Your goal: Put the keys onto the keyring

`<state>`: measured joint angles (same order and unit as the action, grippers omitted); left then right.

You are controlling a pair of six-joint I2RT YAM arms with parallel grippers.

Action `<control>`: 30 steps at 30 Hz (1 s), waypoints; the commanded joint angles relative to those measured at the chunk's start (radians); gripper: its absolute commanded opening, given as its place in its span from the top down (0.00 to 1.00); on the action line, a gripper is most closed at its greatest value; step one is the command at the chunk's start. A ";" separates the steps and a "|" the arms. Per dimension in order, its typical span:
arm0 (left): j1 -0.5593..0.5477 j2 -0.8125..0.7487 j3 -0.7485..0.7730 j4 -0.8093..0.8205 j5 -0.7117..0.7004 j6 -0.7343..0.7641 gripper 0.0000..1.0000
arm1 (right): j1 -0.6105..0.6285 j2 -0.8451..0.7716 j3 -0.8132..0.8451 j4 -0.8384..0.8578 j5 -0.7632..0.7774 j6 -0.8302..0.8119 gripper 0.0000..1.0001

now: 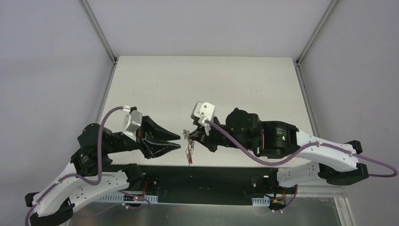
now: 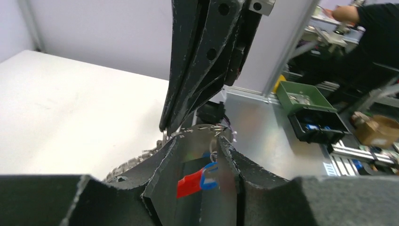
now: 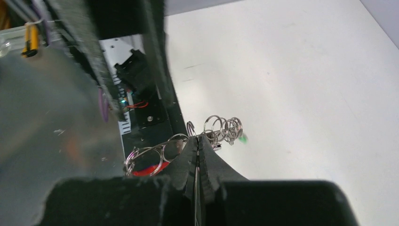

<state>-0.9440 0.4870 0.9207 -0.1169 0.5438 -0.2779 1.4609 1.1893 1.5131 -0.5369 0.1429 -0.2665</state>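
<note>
My right gripper [image 1: 189, 133] is shut on the keyring [image 3: 147, 159], a bunch of thin silvery loops held above the table near its front edge. A thin metal edge sits between its pads [image 3: 197, 141]. The ring's red section [image 3: 147, 170] hangs below; it also shows in the top view [image 1: 189, 159]. More small loops [image 3: 225, 129] and a green key head [image 3: 243, 139] hang on the far side. My left gripper [image 1: 179, 141] is open, its fingertips close to the bunch on the left. Between its fingers [image 2: 197, 137] I see the red piece [image 2: 189, 184] and a blue key head [image 2: 210, 176].
The black base rail [image 1: 207, 181] of both arms lies just below the hanging bunch. The white table [image 1: 202, 89] stretches behind. Grey walls close in the sides, with metal frame posts [image 1: 99, 28] at the back corners.
</note>
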 commanded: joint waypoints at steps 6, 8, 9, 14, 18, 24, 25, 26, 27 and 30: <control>-0.011 -0.006 0.084 -0.077 -0.163 -0.059 0.66 | -0.066 0.119 0.206 -0.175 0.244 0.206 1.00; -0.011 0.015 0.095 -0.073 -0.112 -0.096 0.67 | -0.087 0.149 0.235 -0.200 0.244 0.232 1.00; -0.010 0.028 0.096 -0.067 -0.091 -0.118 0.67 | -0.099 0.164 0.251 -0.215 0.239 0.251 1.00; -0.011 0.113 0.067 -0.014 0.029 -0.214 0.69 | -0.190 0.267 0.365 -0.310 0.212 0.339 1.00; -0.010 0.151 0.028 0.007 0.026 -0.216 0.69 | -0.271 0.355 0.467 -0.411 0.161 0.413 1.00; -0.010 0.167 -0.022 -0.018 -0.109 -0.164 0.69 | -0.397 0.423 0.526 -0.515 -0.016 0.515 1.00; -0.011 0.163 -0.031 -0.028 -0.143 -0.155 0.69 | -0.419 0.423 0.516 -0.520 -0.058 0.531 1.00; -0.010 0.158 -0.042 -0.035 -0.177 -0.148 0.69 | -0.434 0.418 0.499 -0.519 -0.106 0.549 1.00; -0.009 0.156 -0.052 -0.042 -0.212 -0.141 0.69 | -0.451 0.414 0.482 -0.519 -0.148 0.564 1.00; -0.011 0.158 -0.072 -0.077 -0.331 -0.114 0.69 | -0.505 0.418 0.444 -0.530 -0.269 0.610 1.00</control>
<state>-0.9440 0.6552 0.8703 -0.1749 0.3878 -0.4446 1.0042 1.6257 1.9778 -1.0328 0.0769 0.2432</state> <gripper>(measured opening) 0.308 0.006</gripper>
